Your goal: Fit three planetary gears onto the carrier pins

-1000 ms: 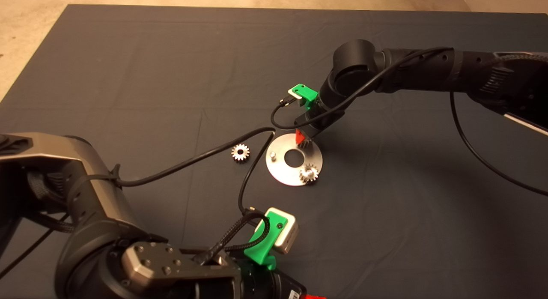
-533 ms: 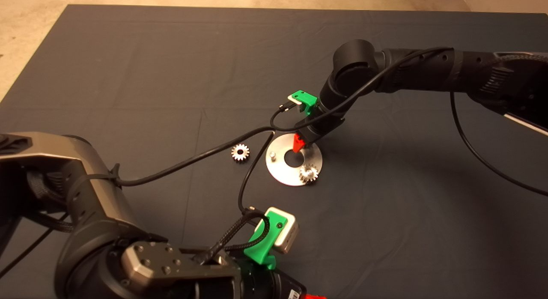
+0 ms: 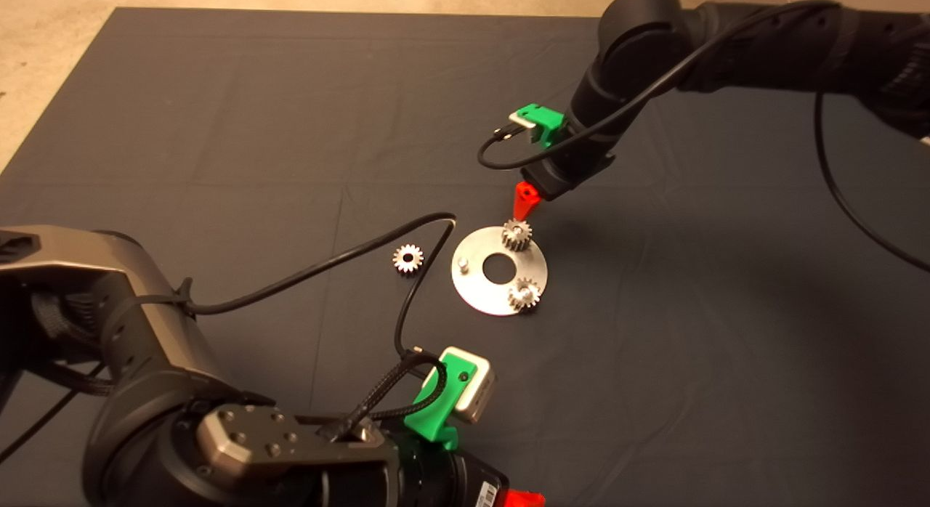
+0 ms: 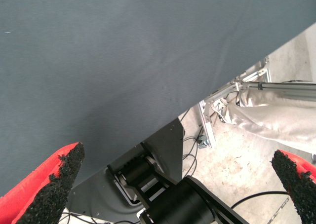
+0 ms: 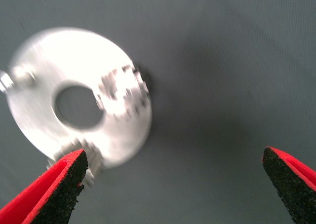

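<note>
Right gripper [image 5: 170,184]: above the tabletop, just beyond the far edge of the carrier disc; it holds nothing.
Right fingers [image 5: 59,187]: spread wide apart, black pads bare; in the head view only one red fingertip [image 3: 523,200] shows, pointing down toward the gear at the disc's far edge and apart from it.
Gear nearest the right fingers [image 3: 516,235]: seated on the far part of the disc, just below that fingertip; in the right wrist view it is a blurred toothed shape [image 5: 123,93] beside the central hole.
Second gear [image 3: 523,294]: on the disc's near-right edge, across the central hole from the first; in the right wrist view it lies partly behind one finger pad [image 5: 91,162].
Carrier disc [image 3: 476,293]: flat and shiny on the dark mat [image 3: 218,115], with a large round central hole.
Bare carrier pin [image 3: 462,261]: upright on the left part of the disc with no gear on it; the other two pins lie under the two seated gears.
Loose third gear [image 3: 408,258]: flat on the mat, left of the disc and apart from it, well away from both grippers.
Left gripper [image 4: 175,184]: parked at the bottom centre of the head view, near the edge of the mat.
Left fingers [image 4: 57,177]: wide apart, nothing between them.
Beyond the left fingers: the mat's edge, the robot's base and a metal frame with light cloth by it.
</note>
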